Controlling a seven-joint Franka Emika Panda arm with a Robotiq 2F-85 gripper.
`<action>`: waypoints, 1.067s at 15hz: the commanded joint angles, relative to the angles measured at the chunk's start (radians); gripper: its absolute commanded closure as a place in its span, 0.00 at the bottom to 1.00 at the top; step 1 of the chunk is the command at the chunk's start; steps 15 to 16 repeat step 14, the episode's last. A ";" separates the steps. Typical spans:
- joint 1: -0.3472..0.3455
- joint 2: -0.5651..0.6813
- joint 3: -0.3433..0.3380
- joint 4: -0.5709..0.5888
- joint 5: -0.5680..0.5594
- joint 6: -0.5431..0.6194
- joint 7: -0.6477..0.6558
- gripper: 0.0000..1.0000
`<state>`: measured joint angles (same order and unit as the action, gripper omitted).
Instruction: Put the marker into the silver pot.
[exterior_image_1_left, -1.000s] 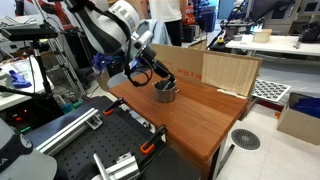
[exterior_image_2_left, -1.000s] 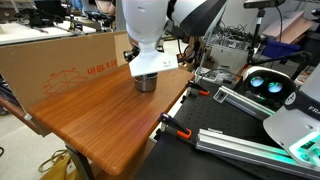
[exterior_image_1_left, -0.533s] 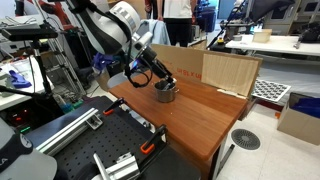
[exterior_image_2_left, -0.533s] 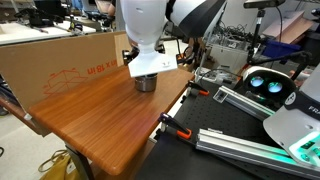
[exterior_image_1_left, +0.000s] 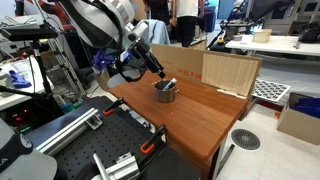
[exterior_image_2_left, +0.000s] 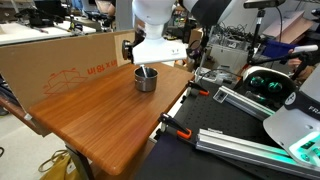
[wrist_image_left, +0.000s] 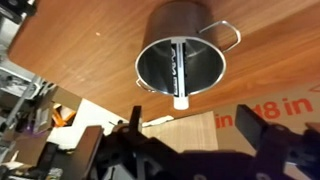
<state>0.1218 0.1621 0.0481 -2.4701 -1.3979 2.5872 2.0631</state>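
Note:
The silver pot (wrist_image_left: 186, 20) stands on the wooden table (wrist_image_left: 70, 50), near the cardboard; it also shows in both exterior views (exterior_image_1_left: 165, 94) (exterior_image_2_left: 147, 80). The marker (wrist_image_left: 181, 72) leans inside the pot, white with dark printing, its white tip resting on the rim. In the exterior views the marker (exterior_image_1_left: 169, 84) (exterior_image_2_left: 146, 72) pokes a little above the rim. My gripper (wrist_image_left: 198, 125) is open and empty, its two dark fingers (wrist_image_left: 263, 122) spread wide. It hangs above the pot, apart from it, in both exterior views (exterior_image_1_left: 153, 64) (exterior_image_2_left: 152, 60).
Cardboard panels (exterior_image_1_left: 228, 72) (exterior_image_2_left: 60, 62) stand along the table's far edge, just behind the pot. Orange-handled clamps (exterior_image_2_left: 176, 128) sit on the edge of the black board next to the table, beside silver rails. Lab benches and equipment surround the table.
The gripper has opened and let go of the marker, which now rests in the pot. The gripper has lifted up and away from the pot.

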 joint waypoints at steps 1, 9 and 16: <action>-0.054 -0.154 0.013 -0.138 0.222 0.140 -0.267 0.00; -0.037 -0.165 -0.001 -0.156 0.283 0.153 -0.344 0.00; -0.037 -0.165 -0.001 -0.156 0.283 0.155 -0.345 0.00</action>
